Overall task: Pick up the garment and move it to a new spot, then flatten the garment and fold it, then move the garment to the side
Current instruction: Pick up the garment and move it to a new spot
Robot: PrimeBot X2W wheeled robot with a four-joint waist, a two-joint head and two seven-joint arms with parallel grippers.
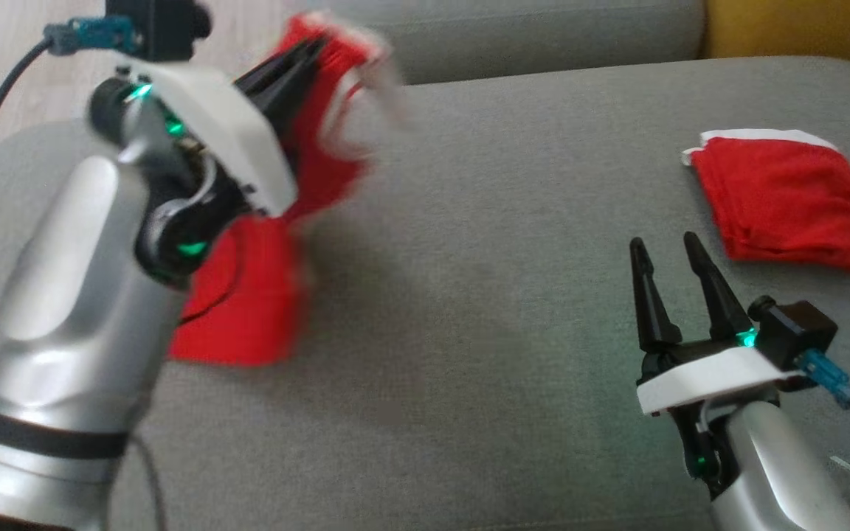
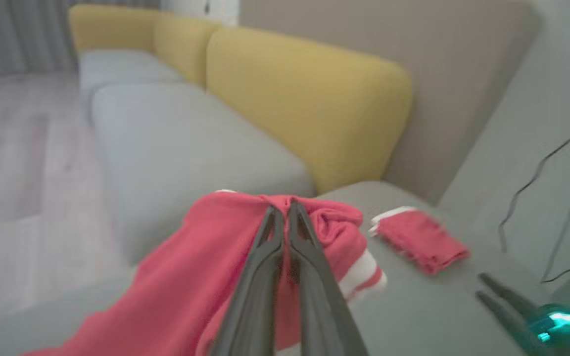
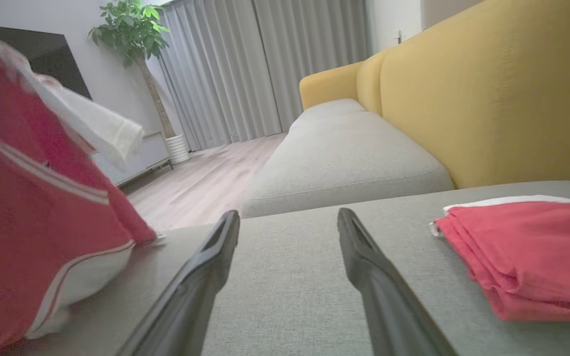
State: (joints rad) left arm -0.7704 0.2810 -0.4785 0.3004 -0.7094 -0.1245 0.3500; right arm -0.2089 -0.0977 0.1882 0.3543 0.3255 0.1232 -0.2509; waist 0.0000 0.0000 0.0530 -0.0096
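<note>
Clamping a red soft-cloth garment with white striped trim (image 1: 248,310) in the left tool (image 1: 314,48), with both long dark fingers pressed together on a small bunched fold near its top. Hanging from that pinch over the left part of the grey fabric sofa seat (image 1: 469,295), with the lower end seemingly resting on the cushion; hard to be sure through the blur in the head view. Waiting low over the right part of the seat with the right tool (image 1: 662,242), with fingers wide apart and nothing between them. Lying just beyond it: a second red cloth piece, folded flat with a white edge (image 1: 786,206), well apart from the hanging one.

Judged as the carrying step, with flattening and folding not yet done.

Main risk: losing the pinch. So little cloth between the fingers, so much hanging below; easily shaken free by a quick swing and dropped in a heap, perhaps off the seat's left edge onto the pale wooden floor (image 2: 18,173).

Second: dragging the lower end across the cushion and setting down twisted or doubled over, making the flattening harder.

Third: laying down too far right, disturbing the folded piece or snagging on the open right tool.

Safer to lower slowly onto bare seat between the two.
</note>
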